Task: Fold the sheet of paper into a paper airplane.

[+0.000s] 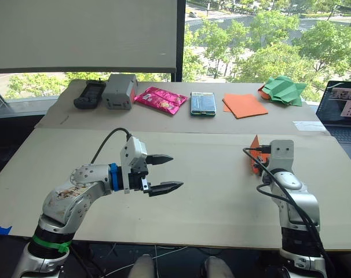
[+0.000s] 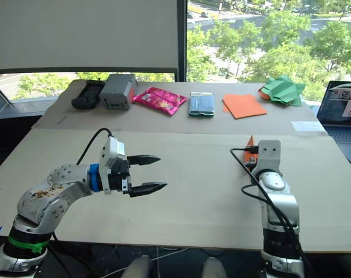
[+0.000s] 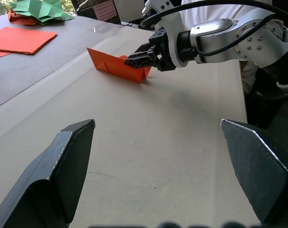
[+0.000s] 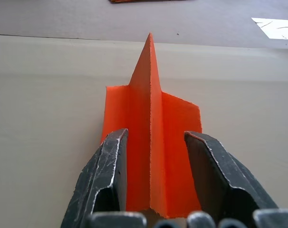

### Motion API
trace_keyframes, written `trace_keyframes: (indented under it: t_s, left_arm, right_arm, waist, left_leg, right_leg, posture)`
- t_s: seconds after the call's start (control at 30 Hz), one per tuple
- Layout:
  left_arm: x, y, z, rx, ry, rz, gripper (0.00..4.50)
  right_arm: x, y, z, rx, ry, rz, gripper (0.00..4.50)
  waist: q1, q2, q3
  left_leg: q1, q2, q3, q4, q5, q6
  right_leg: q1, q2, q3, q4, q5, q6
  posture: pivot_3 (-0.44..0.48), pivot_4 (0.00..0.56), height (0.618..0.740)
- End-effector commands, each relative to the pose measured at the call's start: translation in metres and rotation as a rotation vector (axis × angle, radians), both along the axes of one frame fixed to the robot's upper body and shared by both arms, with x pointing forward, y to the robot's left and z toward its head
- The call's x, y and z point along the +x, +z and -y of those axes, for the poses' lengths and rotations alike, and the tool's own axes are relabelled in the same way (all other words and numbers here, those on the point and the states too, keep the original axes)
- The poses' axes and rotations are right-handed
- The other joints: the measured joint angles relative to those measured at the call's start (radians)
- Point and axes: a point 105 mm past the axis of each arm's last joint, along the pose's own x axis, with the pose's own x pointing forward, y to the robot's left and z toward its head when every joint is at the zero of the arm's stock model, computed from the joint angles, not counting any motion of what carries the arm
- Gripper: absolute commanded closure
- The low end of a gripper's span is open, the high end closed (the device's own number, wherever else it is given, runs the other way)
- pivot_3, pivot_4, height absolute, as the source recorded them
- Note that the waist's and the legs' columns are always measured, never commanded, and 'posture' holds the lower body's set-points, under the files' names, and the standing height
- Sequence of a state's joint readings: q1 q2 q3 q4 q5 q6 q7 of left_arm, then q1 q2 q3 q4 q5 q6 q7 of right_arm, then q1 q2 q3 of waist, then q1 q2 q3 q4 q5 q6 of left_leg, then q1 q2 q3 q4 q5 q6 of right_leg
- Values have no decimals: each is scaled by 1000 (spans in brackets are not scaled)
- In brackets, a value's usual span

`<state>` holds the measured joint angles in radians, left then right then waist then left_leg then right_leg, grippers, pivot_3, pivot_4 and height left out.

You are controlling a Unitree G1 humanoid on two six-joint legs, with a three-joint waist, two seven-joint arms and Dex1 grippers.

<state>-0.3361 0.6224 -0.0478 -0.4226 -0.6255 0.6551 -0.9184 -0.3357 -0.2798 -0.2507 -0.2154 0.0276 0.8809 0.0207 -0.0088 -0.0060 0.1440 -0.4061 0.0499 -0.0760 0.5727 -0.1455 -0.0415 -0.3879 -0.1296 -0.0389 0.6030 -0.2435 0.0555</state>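
Right tool (image 4: pixel 153 185) straddling paper airplane (image 4: pixel 151 137)

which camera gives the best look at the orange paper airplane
The right wrist view: the paper airplane stands centred between the right gripper fingers, its raised keel and both wings clear. The left wrist view shows it side-on, farther away. In the eye views the right arm hides most of it.

The left gripper (image 1: pixel 169 172) hung above the table with its two black fingers spread wide, pointing toward the robot's right, its forearm bent across from the left. The right gripper (image 3: pixel 136 59) pointed forward and down at the end of an upright forearm, its fingers (image 4: pixel 108 180) parted a little with the paper airplane (image 4: pixel 151 142) between them.
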Motion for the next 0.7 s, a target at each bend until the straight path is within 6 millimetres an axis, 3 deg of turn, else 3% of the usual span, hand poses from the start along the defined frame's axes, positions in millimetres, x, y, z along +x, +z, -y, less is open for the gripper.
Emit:
trace_keyframes:
  t_s: [0.03, 0.13, 0.23, 0.3, 0.4, 0.5, 0.6, 0.7]
  left_arm:
    - [0, 10, -1, 2, -4, 58, 0]
    - [5, 11, -9, 6, 43, 65, 0]
    - [10, 10, -21, 5, 117, 64, 0]
    - [13, 6, -31, 9, 187, 68, 0]
    - [28, 3, -54, 4, 373, 125, 0]
    - [37, -7, -79, 11, 525, 147, 0]
    - [38, -21, -100, 7, 634, 137, 0]
    - [36, -34, -110, 18, 697, 134, 0]
  right_arm:
    - [1, 43, 2, -22, 14, 170, 825]
    - [-1, 73, -14, -20, 130, 293, 30]
    - [-12, 93, -54, -10, 401, 384, 30]
    - [-27, 92, -82, -9, 596, 383, 30]
    - [-46, 78, -111, -12, 803, 334, 30]
    - [-57, 54, -124, -43, 913, 249, 30]
    - [-58, 21, -127, -119, 946, 150, 30]
    - [-50, 7, -122, -93, 900, 139, 30]
  waist:
    - [-1, 0, 0]
    - [-3, 1, 0]
    - [-5, 1, 0]
    - [-8, 1, 0]
    - [-5, 1, 0]
    - [-1, 1, 0]
    - [-1, 0, 0]
    - [-1, 0, 1]
  left_leg:
    - [0, 0, 0, 0, 0, 0]
    - [0, 0, 0, 0, 0, 0]
    - [0, 0, 0, 0, 0, 0]
    - [1, 0, 0, 0, 0, 0]
    - [2, 1, 0, 0, 0, 0]
    - [1, 1, 0, 0, -3, -5]
    - [0, 0, 0, 0, -5, -8]
    - [-1, 0, 0, 0, -5, -9]
  right_leg:
    - [0, 0, 0, 0, 0, 0]
    - [0, 0, 0, 0, 0, 0]
    - [0, 0, 0, 1, 0, 0]
    - [1, 0, 0, 1, 0, 0]
    - [1, 0, 0, 1, 0, 0]
    - [1, 0, 0, -1, 0, 0]
    - [1, 0, 0, -6, 0, 0]
    - [0, 0, 0, -8, 0, 0]
  posture:
    - [0, 150, 702]
    - [0, 150, 702]
    - [0, 150, 702]
    - [0, 150, 702]
    - [0, 150, 702]
    - [0, 150, 702]
    - [0, 150, 702]
    - [0, 150, 702]
